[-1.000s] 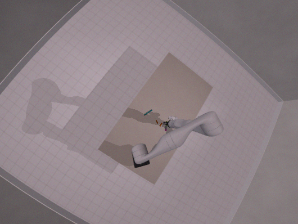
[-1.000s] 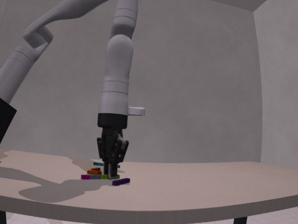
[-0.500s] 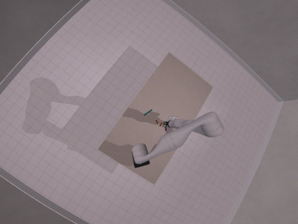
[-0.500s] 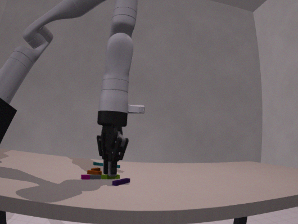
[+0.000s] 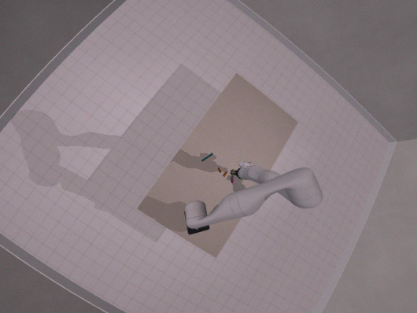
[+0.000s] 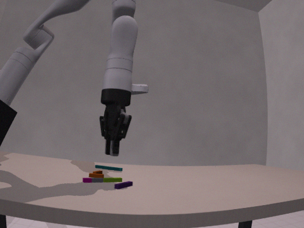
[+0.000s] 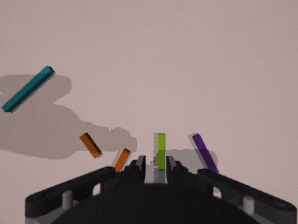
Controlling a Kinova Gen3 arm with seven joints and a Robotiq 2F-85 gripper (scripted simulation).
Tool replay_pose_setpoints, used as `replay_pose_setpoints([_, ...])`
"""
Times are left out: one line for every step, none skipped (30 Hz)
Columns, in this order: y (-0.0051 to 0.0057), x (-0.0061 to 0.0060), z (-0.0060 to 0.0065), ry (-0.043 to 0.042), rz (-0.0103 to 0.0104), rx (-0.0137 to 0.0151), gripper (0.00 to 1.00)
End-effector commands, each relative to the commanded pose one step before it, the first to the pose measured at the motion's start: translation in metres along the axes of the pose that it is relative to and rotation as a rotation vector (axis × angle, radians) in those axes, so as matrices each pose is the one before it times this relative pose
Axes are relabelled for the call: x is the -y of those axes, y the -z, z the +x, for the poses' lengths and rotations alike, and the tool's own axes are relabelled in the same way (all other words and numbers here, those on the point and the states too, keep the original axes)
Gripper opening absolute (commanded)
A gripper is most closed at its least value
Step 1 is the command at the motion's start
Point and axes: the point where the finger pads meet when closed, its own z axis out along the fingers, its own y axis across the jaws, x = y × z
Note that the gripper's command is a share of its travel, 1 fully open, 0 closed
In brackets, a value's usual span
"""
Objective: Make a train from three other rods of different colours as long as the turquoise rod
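My top camera looks steeply down from far off at the beige rectangular table (image 5: 252, 118). My exterior camera sits low near its edge. My wrist camera looks down closely; all three share the slim turquoise rod (image 7: 27, 89).
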Motion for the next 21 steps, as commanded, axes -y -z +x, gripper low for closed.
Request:
replay_pose_setpoints([0.01991, -0.00841, -0.00258, -0.00606, -0.01501, -0.00364, 0.24])
replay_pose_setpoints([0.00181, 0.00093, 0.00084, 0.00303, 0.00112, 0.00026, 0.24])
replay_pose_setpoints([0.00175, -0.00012, 0.0001, -0.00002, -0.00043, -0.0004, 0.24])
replay_pose_setpoints([0.00129, -0.00288, 0.00225, -0.00001, -0.00943, -0.00736, 0.24])
replay_pose_setpoints([0.00083, 0.00002, -0.00001, 0.0, 0.00004, 0.00002, 0.24])
replay_pose_setpoints([0.00046, 0.00003, -0.00002, 0.0, 0.00005, 0.00004, 0.24])
replay_pose_setpoints([0.00018, 0.00002, -0.00002, 0.0, 0.00003, 0.00002, 0.24])
replay_pose_setpoints([0.00003, 0.0, 0.0, 0.0, 0.0, 0.0, 0.24])
replay_pose_setpoints([0.0, 0.0, 0.0, 0.0, 0.0, 0.0, 0.24])
replay_pose_setpoints([0.0, 0.0, 0.0, 0.0, 0.0, 0.0, 0.24])
replay_pose_setpoints([0.0, 0.0, 0.0, 0.0, -0.00001, 0.0, 1.0])
replay_pose_setpoints([0.0, 0.0, 0.0, 0.0, 0.0, 0.0, 1.0])
replay_pose_setpoints([0.0, 0.0, 0.0, 0.0, 0.0, 0.0, 1.0])
replay_pose_setpoints([0.0, 0.0, 0.0, 0.0, 0.0, 0.0, 1.0])
replay_pose_setpoints([0.0, 0.0, 0.0, 0.0, 0.0, 0.0, 1.0])
replay_pose_setpoints([0.0, 0.0, 0.0, 0.0, 0.0, 0.0, 1.0])
replay_pose_setpoints([0.0, 0.0, 0.0, 0.0, 0.0, 0.0, 1.0])
replay_pose_setpoints([0.0, 0.0, 0.0, 0.0, 0.0, 0.0, 1.0])
replay_pose_setpoints([0.0, 0.0, 0.0, 0.0, 0.0, 0.0, 1.0])
replay_pose_setpoints([0.0, 0.0, 0.0, 0.0, 0.0, 0.0, 1.0])
replay_pose_setpoints([0.0, 0.0, 0.0, 0.0, 0.0, 0.0, 1.0])
